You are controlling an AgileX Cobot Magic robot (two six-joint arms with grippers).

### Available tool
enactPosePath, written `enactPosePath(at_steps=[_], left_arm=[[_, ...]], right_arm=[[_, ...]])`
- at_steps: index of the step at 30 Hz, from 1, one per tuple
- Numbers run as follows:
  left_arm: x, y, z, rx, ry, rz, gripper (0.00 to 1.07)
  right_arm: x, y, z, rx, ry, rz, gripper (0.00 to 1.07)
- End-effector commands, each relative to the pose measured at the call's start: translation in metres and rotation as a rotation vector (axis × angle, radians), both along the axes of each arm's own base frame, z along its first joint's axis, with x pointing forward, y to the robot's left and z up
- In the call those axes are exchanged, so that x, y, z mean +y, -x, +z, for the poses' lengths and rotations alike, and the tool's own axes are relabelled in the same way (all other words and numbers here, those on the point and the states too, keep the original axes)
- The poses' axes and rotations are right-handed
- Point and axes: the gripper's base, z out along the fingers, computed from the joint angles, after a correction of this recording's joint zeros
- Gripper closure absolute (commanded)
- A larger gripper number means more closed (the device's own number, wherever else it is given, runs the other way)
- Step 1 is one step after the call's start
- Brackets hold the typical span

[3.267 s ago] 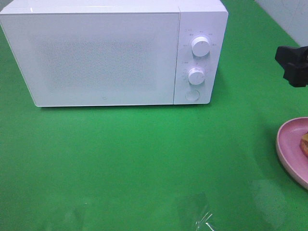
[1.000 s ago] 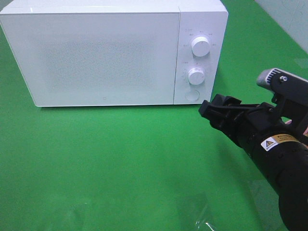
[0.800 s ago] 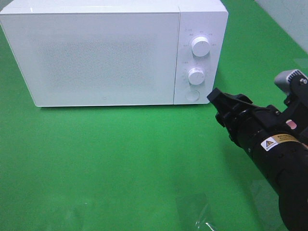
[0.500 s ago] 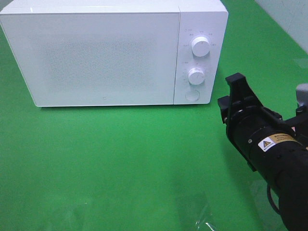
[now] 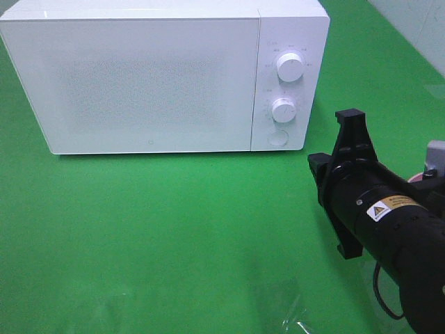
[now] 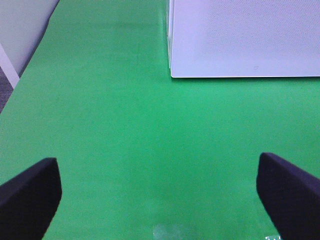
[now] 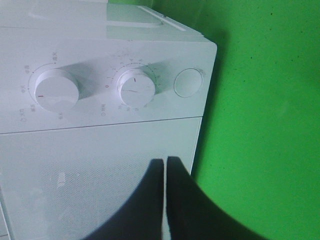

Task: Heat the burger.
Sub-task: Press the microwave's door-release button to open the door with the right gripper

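Jaws wide apart on the left gripper (image 6: 160,200), nothing between them, and only its two dark tips show, cut off at the corners of its wrist view. Moving across, the white microwave (image 5: 153,76) stands at the back of the green tabletop (image 5: 174,229), door closed, its top rear edge cropped. An upper dial (image 5: 290,67), a lower dial (image 5: 284,110) and a round button (image 5: 278,138) sit on its right-hand panel, the small print round them too fine to read. Further right, the right gripper (image 7: 165,195) points at that panel with its jaws pressed together on nothing. Its bulky black arm (image 5: 389,223) blocks the right side of the tabletop, and the burger cannot be seen in any view; just a pink sliver (image 5: 416,179) peeks out behind the arm. Pale wall (image 5: 417,21) fills the far right corner.
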Motion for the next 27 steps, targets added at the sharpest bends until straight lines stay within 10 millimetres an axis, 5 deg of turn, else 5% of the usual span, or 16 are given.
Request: enactPosePath(at_steps=[1,14,27], left_arm=[[0.000,0.003,0.000,-0.033,0.006,-0.006,0.08],[0.000,0.003,0.000,-0.033,0.006,-0.006,0.08],[0.000,0.003,0.000,-0.033,0.006,-0.006,0.08]], right_arm=[[0.006,-0.003,-0.001,0.005,-0.001,0.010,1.07],[0.024,-0.020,-0.027,0.092,-0.025,-0.014,1.07],[0.005,-0.068,-0.021,0.140,-0.029,-0.030,1.07]])
